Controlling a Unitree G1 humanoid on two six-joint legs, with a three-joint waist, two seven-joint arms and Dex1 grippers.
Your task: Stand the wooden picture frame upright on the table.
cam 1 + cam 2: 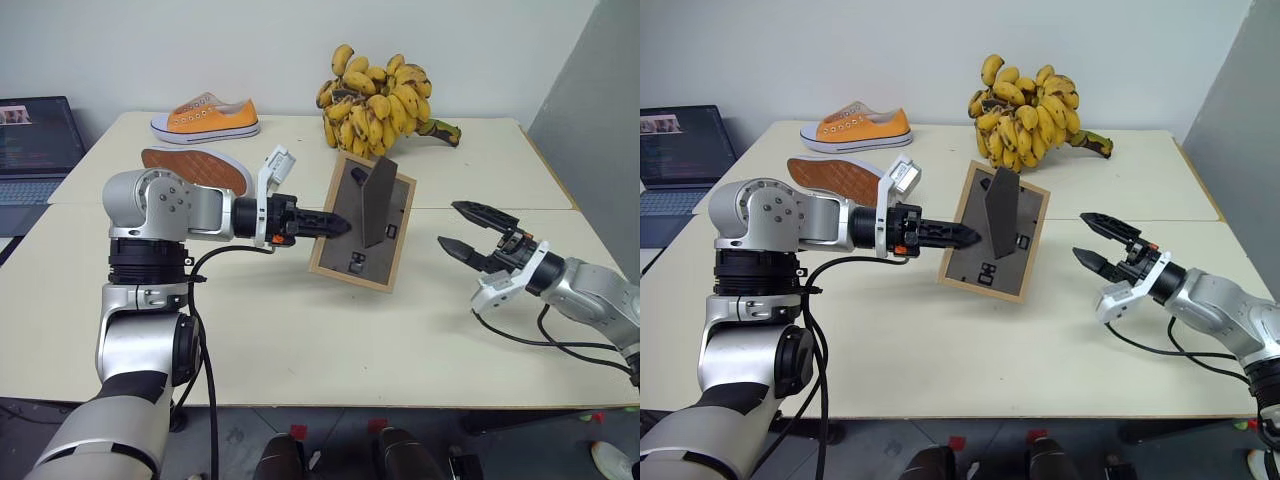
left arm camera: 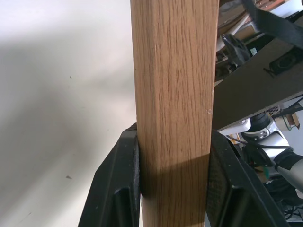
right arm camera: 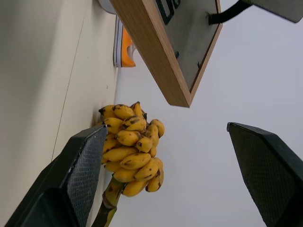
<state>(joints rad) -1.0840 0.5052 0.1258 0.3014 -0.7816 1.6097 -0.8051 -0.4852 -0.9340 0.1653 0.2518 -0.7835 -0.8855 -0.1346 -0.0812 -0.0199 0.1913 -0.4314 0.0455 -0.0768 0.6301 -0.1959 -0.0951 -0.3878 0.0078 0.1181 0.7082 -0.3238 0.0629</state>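
Gripping wooden picture frame (image 1: 364,221) edge: left claw (image 1: 335,224); right claw (image 1: 462,228) beside it, agape

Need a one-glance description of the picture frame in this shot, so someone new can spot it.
Start at the cream table in front of the robot; the left gripper holds the wooden picture frame by its side edge above the middle. It is tilted, showing a dark grey back with the stand folded out. Nothing else nearby is flat and light-wood rimmed: behind lie bananas and orange shoes.
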